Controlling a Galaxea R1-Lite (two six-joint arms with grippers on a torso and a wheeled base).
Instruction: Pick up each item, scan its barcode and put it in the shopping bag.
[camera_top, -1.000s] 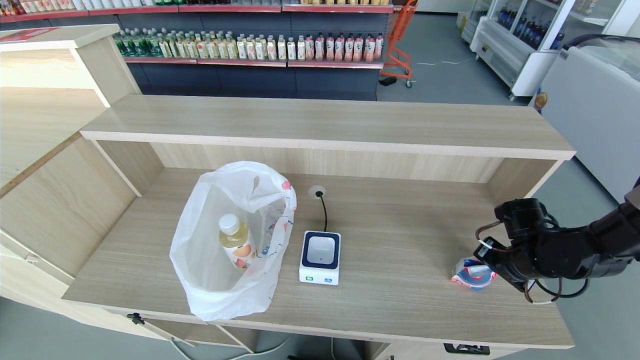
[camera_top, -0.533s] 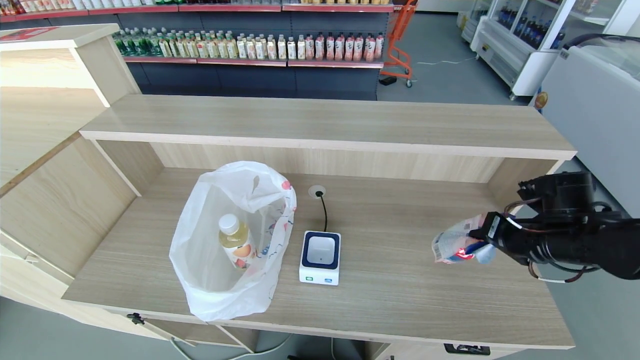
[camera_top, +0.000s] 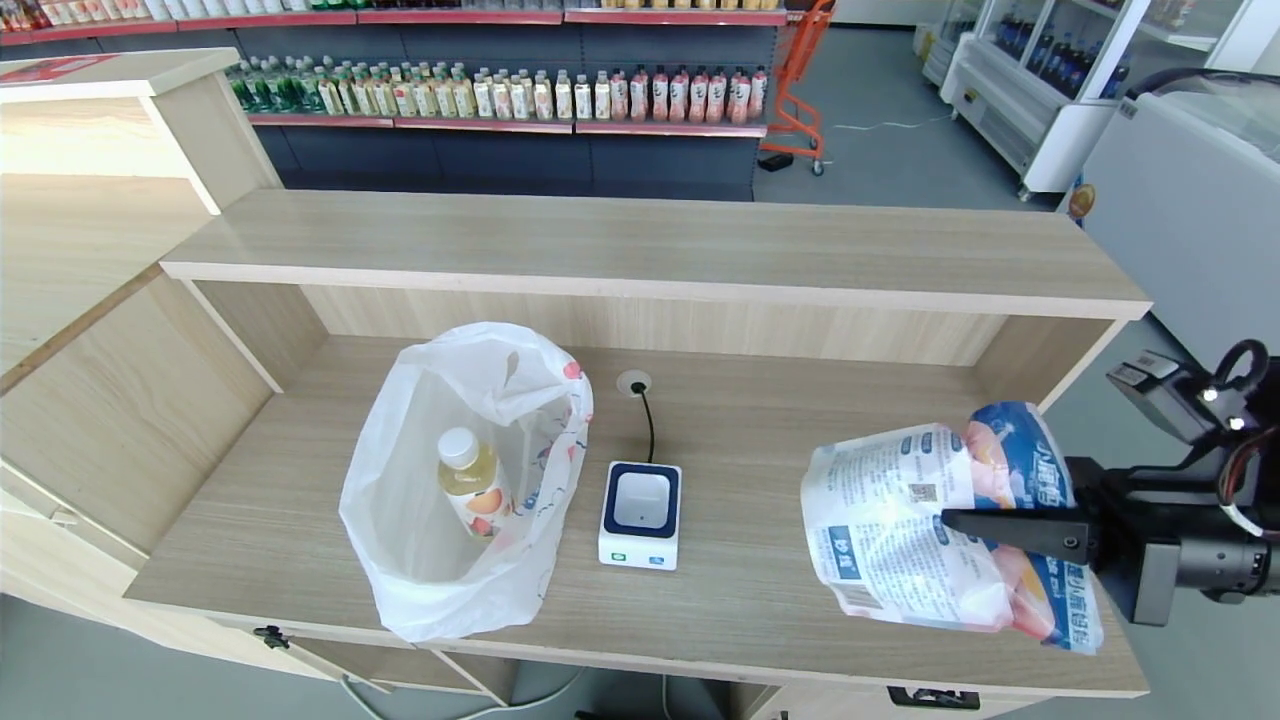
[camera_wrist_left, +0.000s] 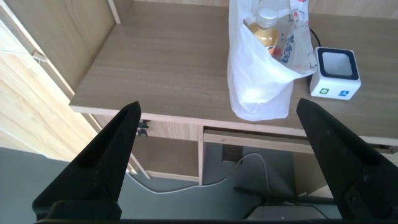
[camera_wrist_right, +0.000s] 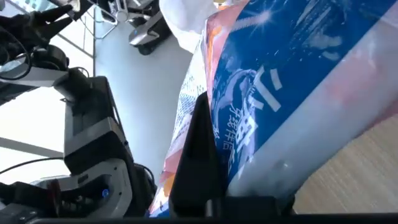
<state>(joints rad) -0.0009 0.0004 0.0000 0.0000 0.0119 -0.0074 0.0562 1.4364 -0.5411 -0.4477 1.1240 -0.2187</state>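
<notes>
Because the snack packet (camera_top: 900, 520) is a puffed, crinkly film pillow, I judge it light, soft and rather slippery, with contents that would probably crush under a hard squeeze. The right gripper (camera_top: 950, 525) has its fingers (camera_top: 1010, 532) clamped across the packet's middle and holds it up off the desk (camera_top: 780, 440). In the right wrist view, one finger (camera_wrist_right: 199, 162) presses into the blue-and-orange side of the packet (camera_wrist_right: 298, 81). A hold across the belly looks sound; a sealed end seam would be stiffer but likelier to slide out.

Taking the scanner (camera_top: 640, 510) as the dial's centre, the packet hangs at about 3 o'clock, well apart from it. The shopping bag (camera_top: 400, 520) stands just beside the scanner at 9 o'clock, mouth agape, with a bottle (camera_top: 468, 485) upright inside. The packet's pale printed face is turned toward the scanner side — which patch is the barcode I cannot tell.

The left gripper (camera_wrist_left: 217, 106) hangs off the desk's near edge, around 7 o'clock, fingers spread wide and holding nothing.

Smooth wood laminate makes up the desk — flat, and I would guess low in grip. A raised ledge (camera_top: 650, 250) sits at 12 o'clock, with shop shelves (camera_top: 500, 95) of drinks beyond it.
</notes>
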